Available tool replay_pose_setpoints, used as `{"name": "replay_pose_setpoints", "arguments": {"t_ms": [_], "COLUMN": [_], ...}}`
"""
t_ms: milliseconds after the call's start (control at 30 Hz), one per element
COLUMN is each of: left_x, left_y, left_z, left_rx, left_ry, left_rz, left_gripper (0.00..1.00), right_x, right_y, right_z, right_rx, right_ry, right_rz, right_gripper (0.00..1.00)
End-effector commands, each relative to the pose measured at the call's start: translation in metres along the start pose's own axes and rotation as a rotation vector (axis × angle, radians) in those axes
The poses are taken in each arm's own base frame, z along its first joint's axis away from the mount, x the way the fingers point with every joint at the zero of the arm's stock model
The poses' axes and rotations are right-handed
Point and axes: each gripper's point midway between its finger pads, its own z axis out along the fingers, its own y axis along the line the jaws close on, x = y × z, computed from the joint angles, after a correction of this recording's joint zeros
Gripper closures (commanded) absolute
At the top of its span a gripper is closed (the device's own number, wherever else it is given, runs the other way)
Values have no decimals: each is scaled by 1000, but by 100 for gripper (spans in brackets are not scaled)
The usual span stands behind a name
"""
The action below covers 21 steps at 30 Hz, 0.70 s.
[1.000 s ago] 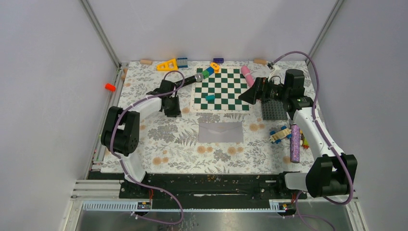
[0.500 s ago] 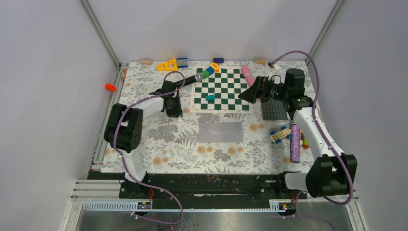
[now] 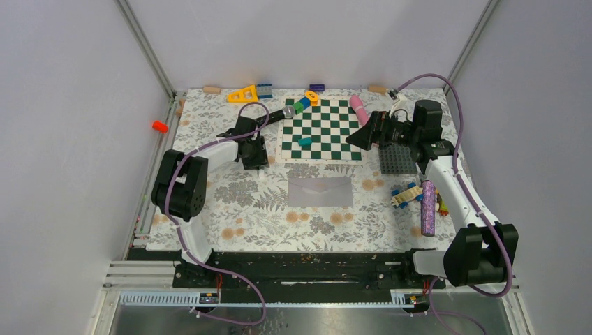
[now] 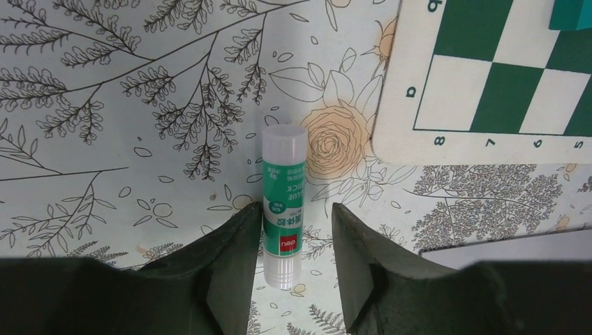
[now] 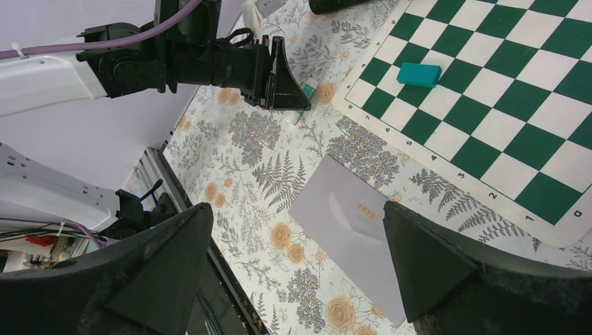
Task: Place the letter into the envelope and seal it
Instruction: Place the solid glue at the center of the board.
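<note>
The light grey envelope (image 3: 320, 190) lies flat on the flowered cloth in front of the chessboard, its flap down; it also shows in the right wrist view (image 5: 356, 223). The letter is out of view. My left gripper (image 3: 255, 159) is low at the board's left edge, straddling a green glue stick (image 4: 284, 202) that lies on the cloth. The left gripper's jaws (image 4: 297, 209) stand open: the left finger touches the stick, the right finger is clear of it. My right gripper (image 3: 359, 138) hangs above the board's right side, wide open (image 5: 297, 216) and empty.
A green-and-white chessboard (image 3: 321, 130) carries a teal block (image 3: 304, 141). A dark grey studded plate (image 3: 396, 159), a purple cylinder (image 3: 428, 208) and small toys lie at the right. A pink tube (image 3: 359, 109), a yellow triangle (image 3: 242, 93) and blocks line the far edge.
The left gripper's jaws have spread apart around the glue stick, and the left arm has shifted slightly right. The right arm has not moved.
</note>
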Motion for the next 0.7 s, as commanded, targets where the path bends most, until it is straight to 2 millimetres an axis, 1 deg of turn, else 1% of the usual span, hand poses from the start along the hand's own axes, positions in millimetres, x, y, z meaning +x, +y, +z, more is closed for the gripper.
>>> {"name": "replay_pose_setpoints", "arguments": {"t_ms": [0,33,100,167,333,400,433,533,600,667], "left_x": [15,13,11,9,2,-4,-8,-27,-44,-62], "left_y": [15,15,16,17,16,12,10,0,-5,-10], "left_z": [11,9,5,2,-6,-13,-18,-41,-64,-94], "left_rx": [-56,-58,-64,-65,-60,-46,-38,-9,1,19], "left_ry": [52,46,36,29,6,-13,-28,-104,-183,-281], "left_rz": [3,6,11,16,25,34,40,75,116,178], "left_gripper": [52,45,34,25,11,2,1,1,1,1], "right_x": [-10,-10,-9,-9,-10,-11,-12,-15,-18,-23], "right_y": [13,12,11,10,10,9,7,1,-2,0], "right_z": [-4,-3,-3,-3,-4,-6,-7,-14,-24,-37], "right_rx": [-32,-30,-25,-24,-19,-5,13,88,153,208], "right_ry": [-34,-34,-33,-35,-40,-41,-41,-38,-37,-34], "right_rz": [-47,-48,-46,-49,-56,-69,-78,-125,-175,-223], "right_gripper": [0,0,0,0,0,1,0,0,0,0]}}
